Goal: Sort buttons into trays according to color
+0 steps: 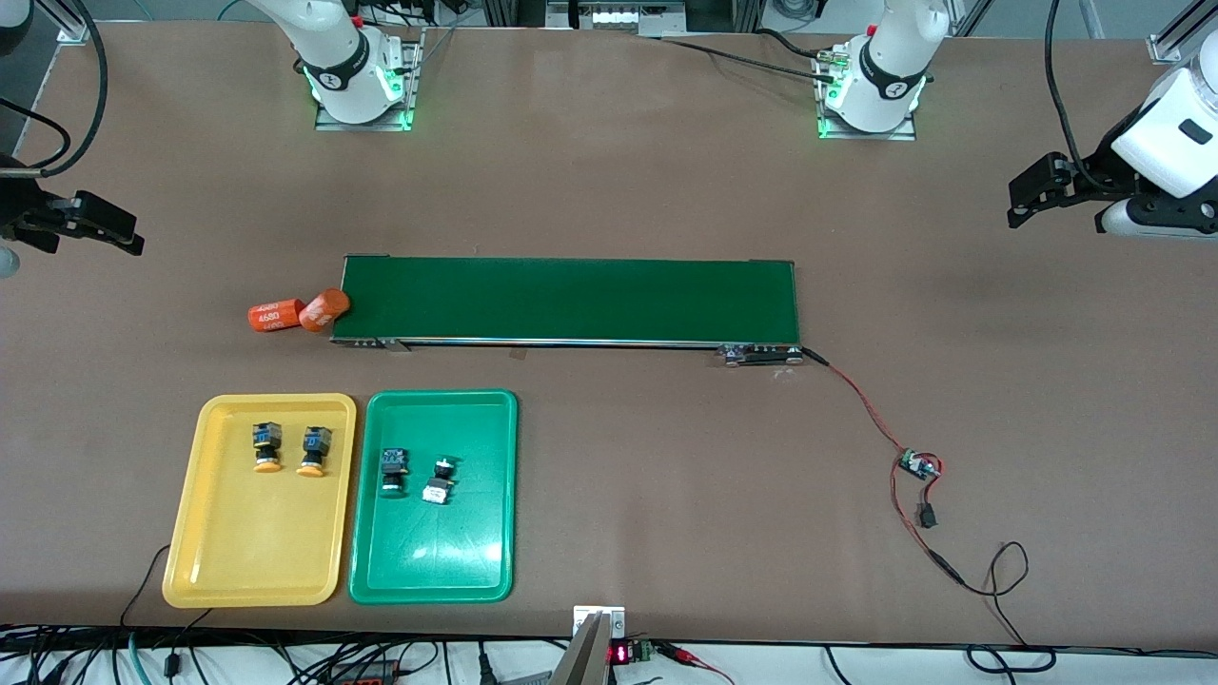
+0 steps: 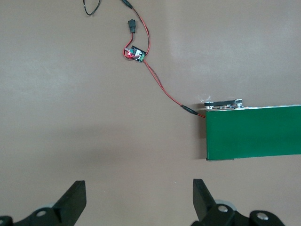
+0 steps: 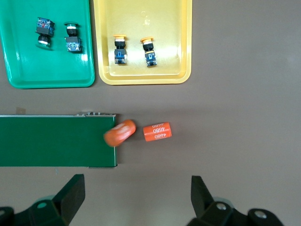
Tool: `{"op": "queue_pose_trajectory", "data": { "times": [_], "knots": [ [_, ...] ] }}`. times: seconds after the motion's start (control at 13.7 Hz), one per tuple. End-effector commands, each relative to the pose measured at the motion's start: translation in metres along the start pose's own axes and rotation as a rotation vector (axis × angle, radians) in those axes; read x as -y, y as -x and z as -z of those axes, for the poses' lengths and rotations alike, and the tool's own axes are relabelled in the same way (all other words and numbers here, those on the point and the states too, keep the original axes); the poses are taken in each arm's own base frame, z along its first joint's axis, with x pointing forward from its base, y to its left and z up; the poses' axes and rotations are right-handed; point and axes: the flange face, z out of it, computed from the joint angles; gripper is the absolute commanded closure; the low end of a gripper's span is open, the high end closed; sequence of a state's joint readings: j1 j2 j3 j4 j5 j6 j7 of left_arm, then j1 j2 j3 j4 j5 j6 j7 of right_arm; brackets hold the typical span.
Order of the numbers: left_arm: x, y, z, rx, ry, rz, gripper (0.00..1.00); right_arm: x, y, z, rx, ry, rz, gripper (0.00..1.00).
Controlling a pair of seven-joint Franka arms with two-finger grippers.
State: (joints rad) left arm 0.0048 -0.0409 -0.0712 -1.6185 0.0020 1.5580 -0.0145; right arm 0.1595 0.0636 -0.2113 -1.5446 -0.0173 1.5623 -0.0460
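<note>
Sorting looks done; I'd leave both arms parked.
Yellow buttons [image 1: 290, 449] in yellow tray [image 1: 247, 571], green buttons [image 1: 415, 474] in green tray [image 1: 433, 580]; left gripper [image 1: 1032, 195] and right gripper [image 1: 105, 224] at counter ends, jaws wide, empty.

- Conveyor belt [image 1: 569, 300] spans mid-table; two orange cylinders [image 1: 297, 312] crowd its end toward the right arm.
- Red wire [image 1: 890, 457] trails across bare table [image 1: 666, 457] beside the green tray [image 1: 433, 495].

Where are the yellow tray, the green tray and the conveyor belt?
yellow tray [image 1: 252, 561]: front view, bare floor of the tray nearer the camera.
green tray [image 1: 433, 557]: front view, bare floor below the buttons.
conveyor belt [image 1: 571, 300]: front view, middle of the belt surface.
</note>
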Motion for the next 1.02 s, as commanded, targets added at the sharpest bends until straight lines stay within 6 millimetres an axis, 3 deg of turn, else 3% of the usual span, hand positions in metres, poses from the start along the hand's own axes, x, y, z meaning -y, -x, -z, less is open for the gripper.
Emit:
{"op": "queue_pose_trajectory", "data": {
  "times": [0.0,0.95],
  "knots": [
    [0.0029,-0.0020,0.0053,0.006,-0.006,-0.009,0.00,0.0017,0.0086,0.0024,0.010,-0.001,0.009,0.00],
    [0.0037,-0.0020,0.0053,0.006,-0.006,-0.008,0.00,0.0006,0.0094,0.0006,0.022,0.002,0.007,0.00]
  ]
}}
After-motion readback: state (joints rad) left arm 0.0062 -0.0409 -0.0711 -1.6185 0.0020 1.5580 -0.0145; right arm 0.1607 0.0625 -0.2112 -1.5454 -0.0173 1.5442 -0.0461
